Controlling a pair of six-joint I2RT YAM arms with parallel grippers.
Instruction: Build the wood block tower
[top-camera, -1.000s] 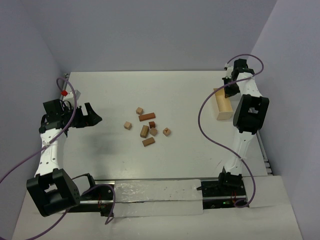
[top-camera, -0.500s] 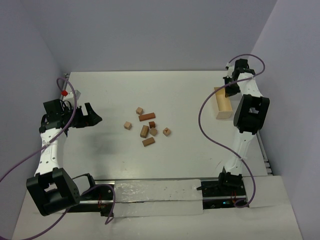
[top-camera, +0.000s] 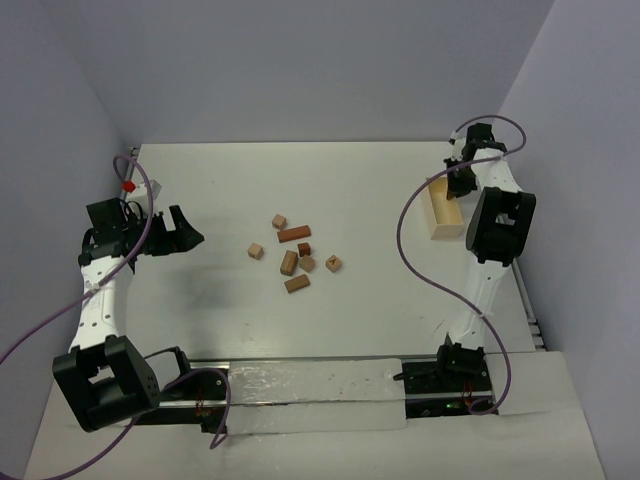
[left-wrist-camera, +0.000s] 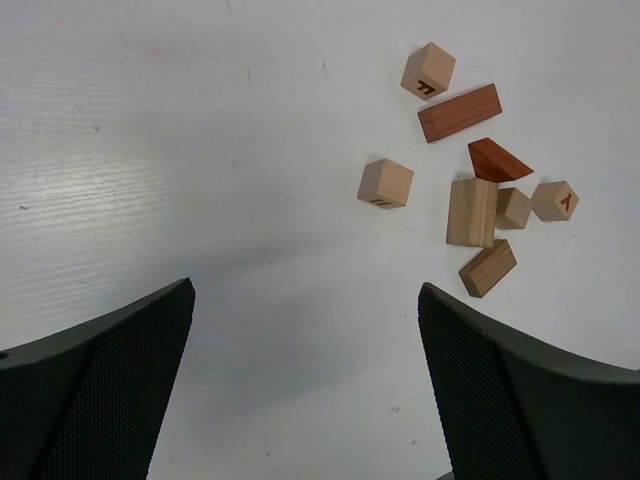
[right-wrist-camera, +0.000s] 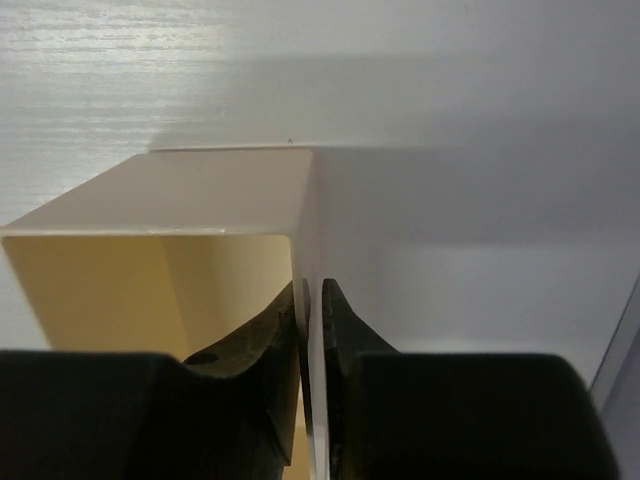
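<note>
Several small wood blocks (top-camera: 296, 253) lie loose in a cluster mid-table, tan cubes and reddish-brown bars; none is stacked, and no tower shows. The left wrist view shows them (left-wrist-camera: 472, 211) at its upper right. My left gripper (top-camera: 190, 232) hangs at the left, well apart from the blocks, jaws wide open and empty (left-wrist-camera: 305, 330). My right gripper (top-camera: 458, 182) is at the far right, shut on one thin side wall of the pale wooden tray (top-camera: 444, 210); in the right wrist view its fingers (right-wrist-camera: 312, 300) pinch that wall (right-wrist-camera: 308, 215).
The tray's hollow inside (right-wrist-camera: 150, 290) looks bare where it shows. A red-tipped object (top-camera: 128, 185) sits on the left gripper's wrist. Purple cables loop beside both arms. Walls close in the left, back and right.
The right gripper has shifted slightly down. The left arm and the blocks have not moved.
</note>
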